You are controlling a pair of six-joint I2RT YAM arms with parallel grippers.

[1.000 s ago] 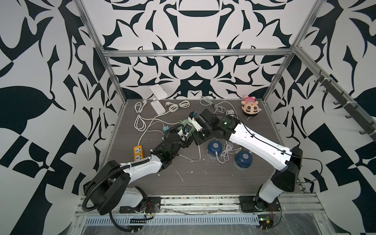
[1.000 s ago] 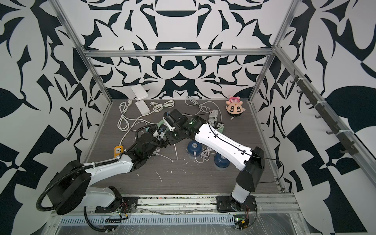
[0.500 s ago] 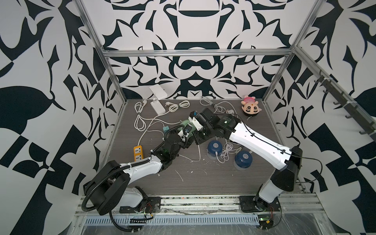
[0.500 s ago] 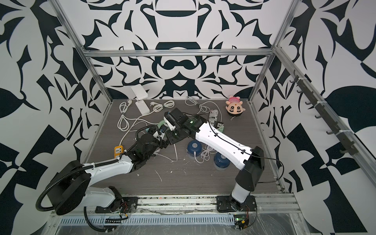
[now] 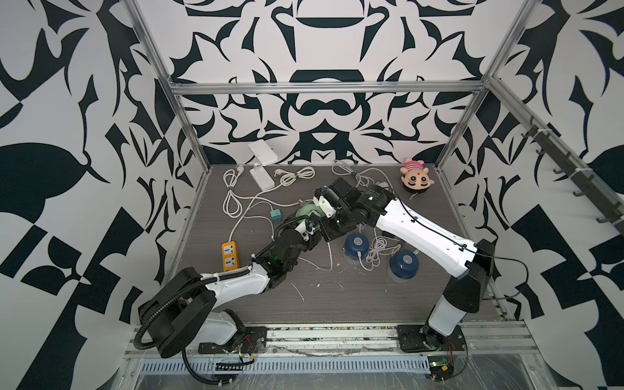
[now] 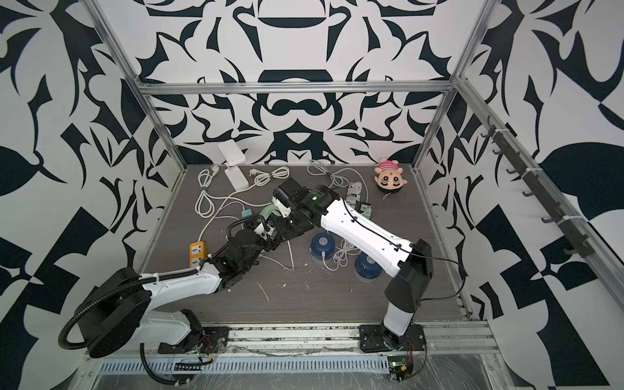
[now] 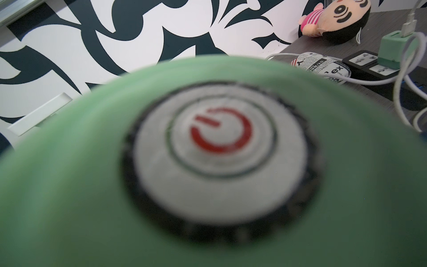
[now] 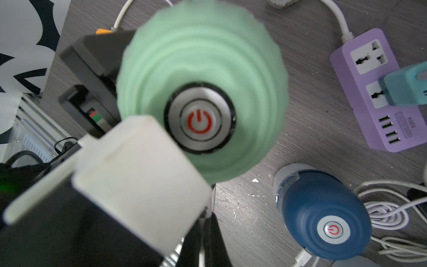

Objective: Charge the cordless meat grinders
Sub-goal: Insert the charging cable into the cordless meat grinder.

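The mint green grinder (image 5: 304,213) (image 6: 268,211) is held up over mid-table, and its dome and grey button fill the left wrist view (image 7: 92,185). My left gripper (image 5: 305,220) has its jaws wide around it. One black finger (image 8: 97,53) presses its side; the other is hidden. My right gripper (image 8: 206,219) (image 5: 326,233) hangs just beside the dome (image 8: 203,69), shut on a thin white charging cable (image 8: 201,252). Two navy grinders (image 5: 356,244) (image 5: 403,263) stand to the right, the nearer one (image 8: 323,215) with a cable at its base.
A purple power strip (image 8: 374,92) with a teal adapter (image 8: 406,90) lies by the green grinder. There is an orange strip (image 5: 228,256) at the left and a black strip (image 7: 369,64) with a green adapter (image 7: 392,49). The pink plush (image 5: 417,177) is at the back right. White cable coils (image 5: 378,251) lie between the navy grinders.
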